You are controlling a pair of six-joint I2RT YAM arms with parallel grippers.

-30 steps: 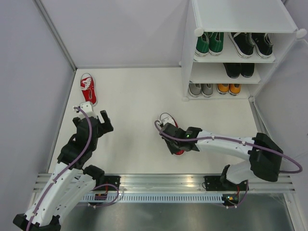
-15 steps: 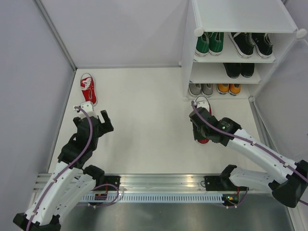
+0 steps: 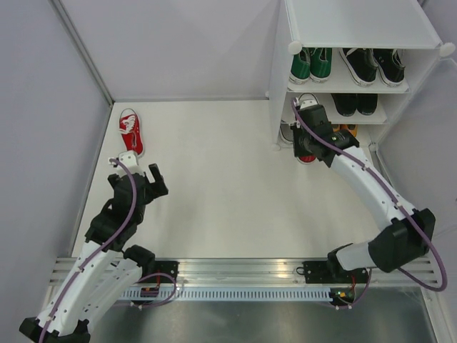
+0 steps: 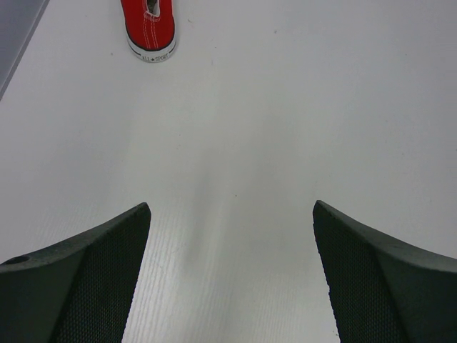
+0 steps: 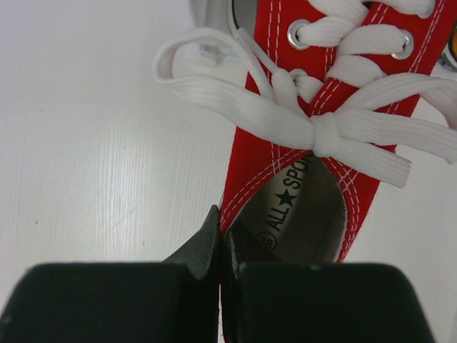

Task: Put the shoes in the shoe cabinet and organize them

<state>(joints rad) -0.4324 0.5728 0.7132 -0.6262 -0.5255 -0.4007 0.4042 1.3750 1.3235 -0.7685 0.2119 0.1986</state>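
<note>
A red shoe (image 3: 306,158) with white laces hangs in my right gripper (image 3: 308,140), just in front of the shoe cabinet (image 3: 357,28), toe towards the middle tier. In the right wrist view my right gripper (image 5: 225,237) is shut on the side wall of that red shoe (image 5: 257,161) at its opening. A second red shoe (image 3: 131,132) lies by the left wall; its heel (image 4: 148,25) shows in the left wrist view. My left gripper (image 3: 143,166) hovers open just short of it, and in its own view the left gripper (image 4: 230,206) has only bare floor between the fingers.
The cabinet holds green shoes (image 3: 310,64) and black shoes (image 3: 371,66) on the upper tier, another black pair (image 3: 355,103) in the middle, grey shoes (image 3: 289,132) and orange shoes (image 3: 343,131) at the bottom. White walls close in left and back.
My right arm has carried the red shoe from the middle of the floor up and right to the cabinet's front. The left arm has not moved.
</note>
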